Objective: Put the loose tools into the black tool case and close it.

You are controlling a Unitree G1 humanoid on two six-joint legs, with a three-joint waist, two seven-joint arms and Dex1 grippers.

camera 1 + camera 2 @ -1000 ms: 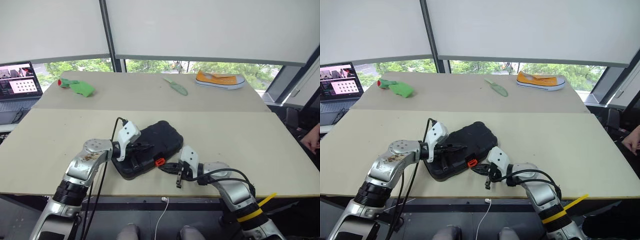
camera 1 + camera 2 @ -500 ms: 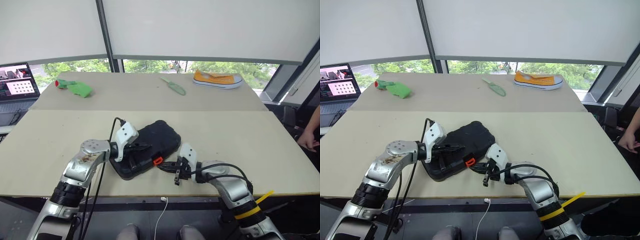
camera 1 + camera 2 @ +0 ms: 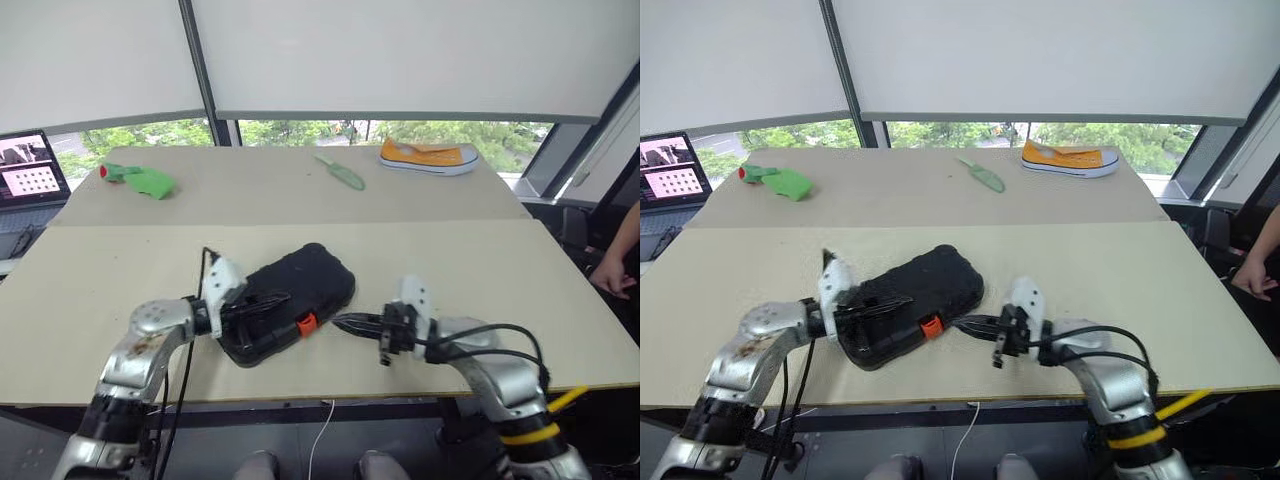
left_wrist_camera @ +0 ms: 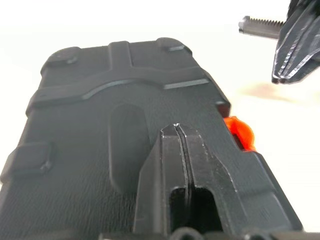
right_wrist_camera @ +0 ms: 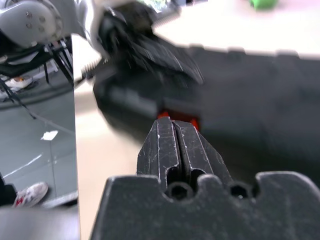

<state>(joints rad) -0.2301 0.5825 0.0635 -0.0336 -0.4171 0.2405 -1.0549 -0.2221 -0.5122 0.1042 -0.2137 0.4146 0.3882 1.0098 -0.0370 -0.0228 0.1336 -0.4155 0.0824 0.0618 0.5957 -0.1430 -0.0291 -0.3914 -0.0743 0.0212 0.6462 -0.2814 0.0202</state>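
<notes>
With the case [image 3: 290,300] lying shut on the worktop [image 3: 480,270], both grippers, left [image 3: 275,299] and right [image 3: 345,322], sit pinched together, empty; hard, slick shell, best pressed near the latch [image 3: 306,323].

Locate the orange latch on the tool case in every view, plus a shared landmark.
Left eye: orange latch, case's near edge, centre.
Right eye, same edge.
Left wrist, right of the shut fingers.
Right wrist, just past the fingertips.
Shared landmark: black tool case, closed.
</notes>
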